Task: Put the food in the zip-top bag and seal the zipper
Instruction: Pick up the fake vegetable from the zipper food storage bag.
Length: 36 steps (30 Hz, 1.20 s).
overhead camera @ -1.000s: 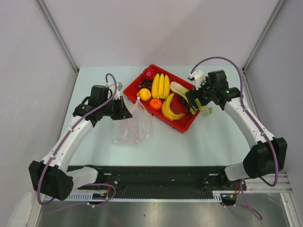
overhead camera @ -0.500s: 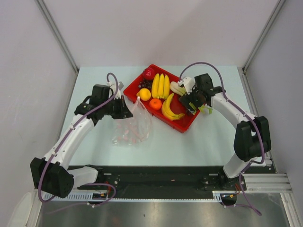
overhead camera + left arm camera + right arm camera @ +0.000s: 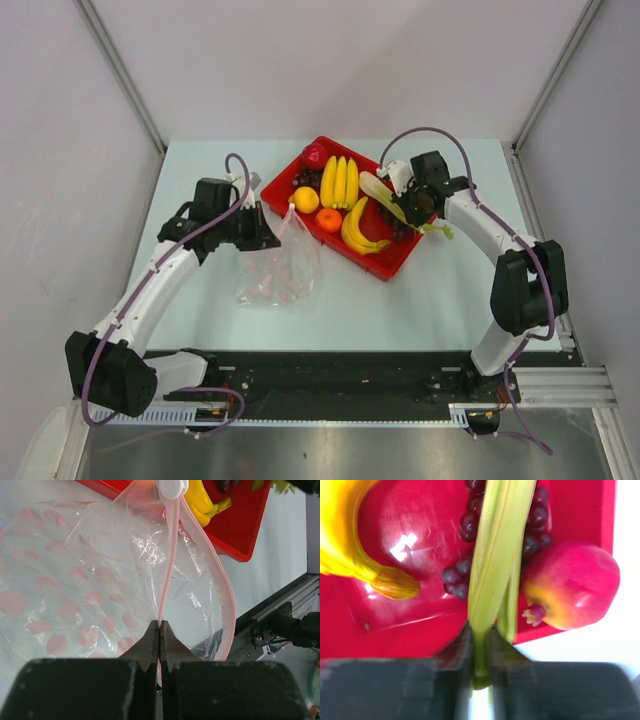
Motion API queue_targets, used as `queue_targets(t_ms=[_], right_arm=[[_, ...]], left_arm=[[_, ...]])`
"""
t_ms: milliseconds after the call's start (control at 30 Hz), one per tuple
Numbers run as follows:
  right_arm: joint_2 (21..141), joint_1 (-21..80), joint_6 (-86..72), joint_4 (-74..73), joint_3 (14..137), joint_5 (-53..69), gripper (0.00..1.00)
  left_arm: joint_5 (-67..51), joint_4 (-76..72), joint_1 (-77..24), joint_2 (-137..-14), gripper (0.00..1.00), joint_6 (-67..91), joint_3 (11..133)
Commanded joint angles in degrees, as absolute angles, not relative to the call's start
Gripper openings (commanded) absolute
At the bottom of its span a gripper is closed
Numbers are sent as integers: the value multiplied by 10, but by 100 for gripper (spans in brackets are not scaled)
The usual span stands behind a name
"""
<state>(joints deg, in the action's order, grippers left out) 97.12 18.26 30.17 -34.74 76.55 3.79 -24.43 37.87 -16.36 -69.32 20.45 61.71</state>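
Observation:
The zip-top bag (image 3: 280, 265) lies clear and crinkled left of the red tray (image 3: 395, 268). My left gripper (image 3: 159, 625) is shut on its pink zipper (image 3: 169, 555), holding the mouth open; from above it (image 3: 268, 238) sits at the bag's upper edge. The food lies in the tray: bananas (image 3: 340, 180), a lemon (image 3: 306, 199), an orange (image 3: 328, 220), a red apple (image 3: 315, 154) and grapes (image 3: 465, 575). My right gripper (image 3: 480, 635) is shut on the green end of the leek-like stalk (image 3: 497, 555), at the tray's right rim (image 3: 418, 212).
A curved banana (image 3: 358, 232) lies near the tray's front corner. A red-yellow fruit (image 3: 575, 585) sits right beside the held stalk. The bag's white slider (image 3: 171, 487) is at the far end of the zipper, close to the tray (image 3: 245, 535).
The right arm has swung in over the tray's right side and its open jaws have closed on the green stalk. The left arm and the bag have not moved.

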Motion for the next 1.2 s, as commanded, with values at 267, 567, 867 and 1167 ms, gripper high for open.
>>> queue_targets(t_ms=[267,567,867,1167], right_arm=[[875,187,258,-445,913,148,0],[771,209,293,-516,948,253,0],[676,360,306,-562,938,252,0],[665,452,270,-586,919,218,0]], left_arm=[[-204,349,-151,-642,0,199,621],[-185,319,-149,-635,0,204,613],[-166,310,-148,-634,0,197,616],[-169,307,-149,-626,0,186,618]])
